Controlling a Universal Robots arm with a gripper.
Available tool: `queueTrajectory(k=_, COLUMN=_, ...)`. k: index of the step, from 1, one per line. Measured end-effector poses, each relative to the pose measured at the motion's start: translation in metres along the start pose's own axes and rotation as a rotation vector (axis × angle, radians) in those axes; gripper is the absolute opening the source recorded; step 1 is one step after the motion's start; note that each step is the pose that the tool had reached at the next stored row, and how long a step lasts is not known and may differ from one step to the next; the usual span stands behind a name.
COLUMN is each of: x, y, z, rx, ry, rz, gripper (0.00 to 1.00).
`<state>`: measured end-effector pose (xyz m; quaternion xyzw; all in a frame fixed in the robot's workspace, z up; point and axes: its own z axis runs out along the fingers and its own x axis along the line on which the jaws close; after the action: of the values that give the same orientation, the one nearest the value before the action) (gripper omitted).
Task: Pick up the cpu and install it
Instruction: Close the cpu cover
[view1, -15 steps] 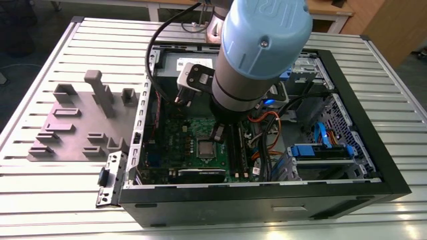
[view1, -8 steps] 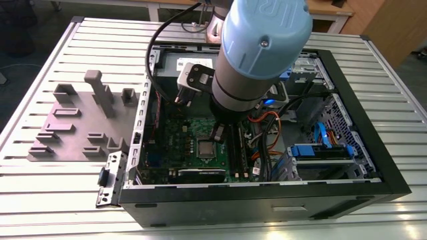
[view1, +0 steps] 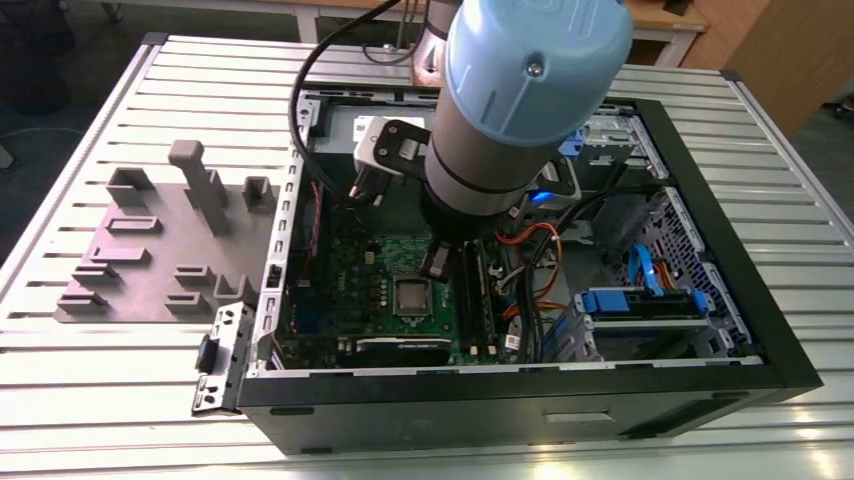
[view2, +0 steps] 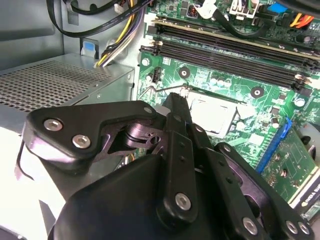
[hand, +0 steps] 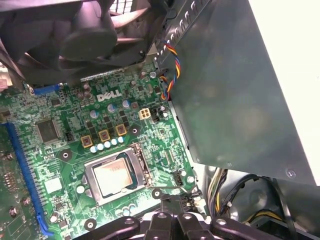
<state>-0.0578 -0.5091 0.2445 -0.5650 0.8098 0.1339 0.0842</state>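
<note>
Cpu (hand: 114, 178) seen seated flat in socket frame (hand: 90, 176), near middle of green board (hand: 55, 165), silvery top left uncovered. Gripper (view2: 176, 102) held close over board just beside socket, on side toward power supply (view2: 55, 85). Fingertips pressed together, nothing clamped, cpu not gripped. Contact with board cannot be told. In exterior view, arm found inside open computer case (view1: 534, 385). Case set on slatted table (view1: 120, 110), grey fixture plate (view1: 147, 250) laid toward table's edge at exterior view's left.
</note>
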Motion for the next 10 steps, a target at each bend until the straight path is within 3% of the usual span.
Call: queueTrajectory(k=10, x=-0.0040, y=-0.0035, z=0.0007, rx=-0.0004, ry=0.0003, rz=0.000, gripper=0.11)
